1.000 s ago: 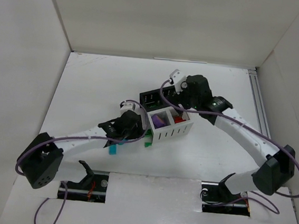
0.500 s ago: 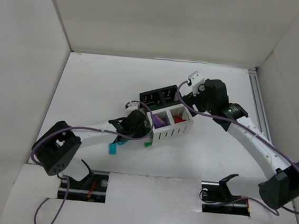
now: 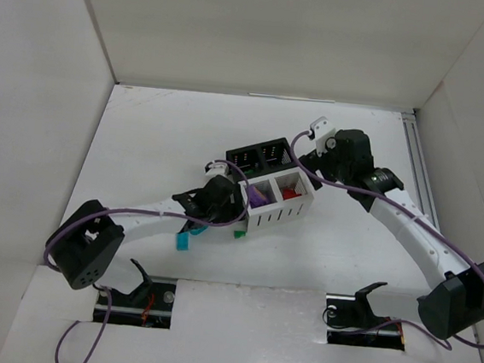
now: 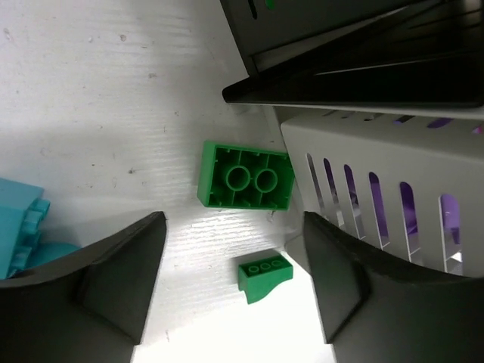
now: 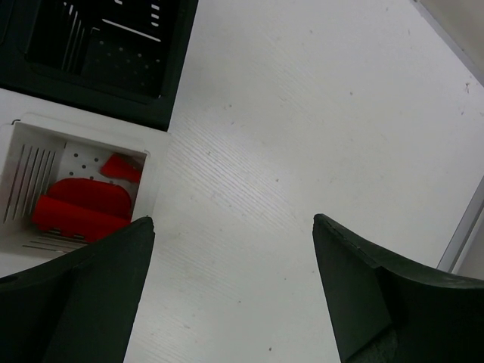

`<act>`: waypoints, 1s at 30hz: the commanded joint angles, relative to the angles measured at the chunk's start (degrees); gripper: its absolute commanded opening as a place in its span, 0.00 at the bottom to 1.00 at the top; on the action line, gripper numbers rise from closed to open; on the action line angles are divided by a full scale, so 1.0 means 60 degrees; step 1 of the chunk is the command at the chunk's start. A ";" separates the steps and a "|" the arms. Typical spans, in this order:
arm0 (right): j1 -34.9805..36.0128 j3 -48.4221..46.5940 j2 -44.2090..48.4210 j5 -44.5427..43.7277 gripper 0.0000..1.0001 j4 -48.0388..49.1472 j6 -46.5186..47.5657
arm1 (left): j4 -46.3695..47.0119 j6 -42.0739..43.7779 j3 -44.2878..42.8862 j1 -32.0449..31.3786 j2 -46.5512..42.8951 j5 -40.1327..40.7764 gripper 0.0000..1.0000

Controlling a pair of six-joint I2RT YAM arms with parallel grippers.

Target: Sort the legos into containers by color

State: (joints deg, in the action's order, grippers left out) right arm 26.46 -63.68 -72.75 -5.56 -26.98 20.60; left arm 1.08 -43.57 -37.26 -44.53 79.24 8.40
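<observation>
Two bins stand together: black bin (image 3: 261, 156) behind, white bin (image 3: 278, 206) holding purple and red legos. Right gripper (image 5: 227, 302) gapes empty over table (image 5: 302, 113) beside the red cell. Left gripper (image 4: 231, 291), spread and empty, hovers beside the white bin, small green lego (image 4: 263, 274) between its fingers, big green lego (image 4: 246, 176) just beyond. Next, likely: drop, pinch one.

Top view: bright, even, diffuse light from above; white table (image 3: 143, 138) near clipping, only soft shadows under the arms (image 3: 393, 217), sharp overall. Left wrist: hot glare patch on the table between the left fingers (image 4: 113, 280), which are dark and out of focus; larger green brick (image 4: 246, 178) sharp, black bin (image 4: 363, 68) crushed to black. Right wrist: right fingers (image 5: 76, 295) blurred, pale bright band across the table
</observation>
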 commanded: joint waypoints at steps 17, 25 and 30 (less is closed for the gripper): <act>-0.0323 0.0154 0.0480 0.0121 0.90 0.0190 -0.0064 | 0.0259 0.0363 -0.0720 0.0201 0.0987 0.0240 0.38; -0.0323 0.0242 0.0304 0.0297 0.90 0.0190 -0.0151 | 0.0010 0.0363 -0.0910 0.0201 0.1104 0.0328 0.15; -0.0323 0.0330 0.0304 0.0297 0.90 0.0190 -0.0152 | -0.0210 0.0275 -0.0910 0.0201 0.0797 0.0517 0.00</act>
State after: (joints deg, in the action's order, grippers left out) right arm 24.80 -62.48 -71.29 -4.64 -26.98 20.58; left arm 0.47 -42.09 -40.86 -43.48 85.71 10.15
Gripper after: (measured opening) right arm 0.900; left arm 0.019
